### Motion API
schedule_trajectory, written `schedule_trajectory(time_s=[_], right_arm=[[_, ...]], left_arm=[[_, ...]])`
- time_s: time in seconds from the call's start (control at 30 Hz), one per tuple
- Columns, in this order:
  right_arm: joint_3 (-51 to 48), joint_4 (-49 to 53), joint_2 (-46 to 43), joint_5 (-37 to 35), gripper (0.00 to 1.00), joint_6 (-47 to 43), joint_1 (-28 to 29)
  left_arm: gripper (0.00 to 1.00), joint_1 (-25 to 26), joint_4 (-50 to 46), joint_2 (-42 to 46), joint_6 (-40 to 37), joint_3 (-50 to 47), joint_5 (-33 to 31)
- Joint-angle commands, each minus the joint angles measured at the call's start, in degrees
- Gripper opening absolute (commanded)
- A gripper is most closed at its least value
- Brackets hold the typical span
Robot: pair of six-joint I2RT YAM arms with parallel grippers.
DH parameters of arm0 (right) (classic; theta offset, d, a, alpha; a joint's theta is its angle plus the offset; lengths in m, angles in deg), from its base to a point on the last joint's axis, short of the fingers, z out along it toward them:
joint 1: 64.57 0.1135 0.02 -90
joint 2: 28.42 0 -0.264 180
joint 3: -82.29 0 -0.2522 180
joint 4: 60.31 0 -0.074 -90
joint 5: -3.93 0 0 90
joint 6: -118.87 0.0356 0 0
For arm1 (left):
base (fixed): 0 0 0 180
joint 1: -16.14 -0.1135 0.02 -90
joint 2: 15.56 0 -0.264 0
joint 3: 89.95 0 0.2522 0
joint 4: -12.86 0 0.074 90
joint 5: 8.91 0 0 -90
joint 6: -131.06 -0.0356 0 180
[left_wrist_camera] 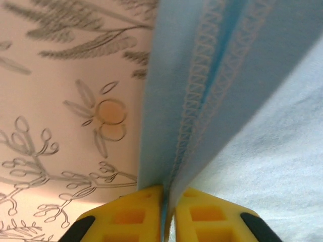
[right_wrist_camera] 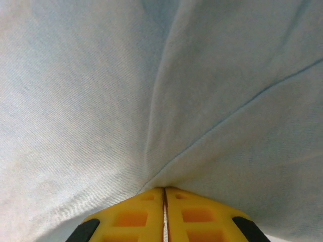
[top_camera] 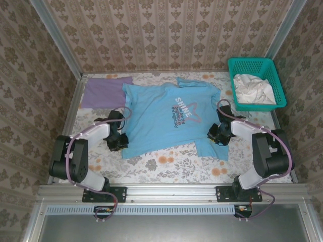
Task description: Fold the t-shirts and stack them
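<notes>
Matt, soft-knit cloth of the blue t-shirt (top_camera: 161,118) sits pinched between the moulded yellow plastic fingers (left_wrist_camera: 146,212) of the left hand (left_wrist_camera: 167,194), pale looped stitching along its hem. The right hand (right_wrist_camera: 164,191), of the same smooth plastic, grips finely woven fabric. Left of the left hand, the worktop (left_wrist_camera: 60,101) wears a flat floral-printed cover. Beyond it lies a matt purple cloth (top_camera: 103,91). Beyond the right hand is a teal plastic mesh basket (top_camera: 275,70) of crumpled white cloth (top_camera: 252,88).

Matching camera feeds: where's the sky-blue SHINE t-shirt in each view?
Top external: sky-blue short-sleeved cloth t-shirt spread flat, centre of frame.
Left wrist: right half, stitched hem pinched in left pincer.
Right wrist: a fold pinched in right pincer, cloth above.
Shared landmark: floral-print tablecloth, top and left-wrist views.
</notes>
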Motion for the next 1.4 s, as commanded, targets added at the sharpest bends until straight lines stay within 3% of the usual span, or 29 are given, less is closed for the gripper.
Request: schedule_trajectory(time_s=[0.0, 0.17, 0.27, 0.57, 0.7, 0.77, 0.87, 1.07, 1.37], right_arm=[[-1.7, 2.8, -0.4, 0.3, 0.12, 2.0, -0.7], [-3.7, 2.4, -2.0, 1.4, 0.12, 3.5, -1.9], [-4.1, 2.5, -2.8, 2.2, 0.14, 3.7, -2.2], [-1.4, 3.9, -7.8, 2.1, 0.28, 2.2, -2.3], [0.2, 3.6, -7.2, 2.5, 0.33, 1.9, -2.3], [1.2, 3.5, -6.2, 2.6, 0.33, 1.9, -2.4], [2.1, 3.4, -5.0, 3.1, 0.33, 1.6, -2.4], [2.3, 3.3, -5.0, 2.9, 0.33, 1.6, -2.4], [1.0, 3.4, -5.7, 2.3, 0.32, 1.6, -2.4]], left_arm=[[0.20, -2.5, 1.2, 2.6, 5.5, -3.8, 2.3], [0.25, -9.2, 2.2, 6.3, 8.1, -7.7, 4.7], [0.34, -12.8, 1.5, 8.0, 8.8, -7.7, 5.6], [0.63, -12.2, 2.9, 6.8, 7.3, 9.0, 2.6], [0.68, -11.1, 4.2, -2.8, 4.3, 19.8, 6.3], [0.69, -10.7, 3.3, -9.8, 2.3, 26.6, 9.5], [0.71, -9.9, 0.8, -19.1, -0.4, 35.1, 9.0], [0.71, -8.8, -0.7, -30.4, -2.5, 45.4, 9.7], [0.49, -8.2, -2.1, -35.9, -4.3, 51.1, 10.5]])
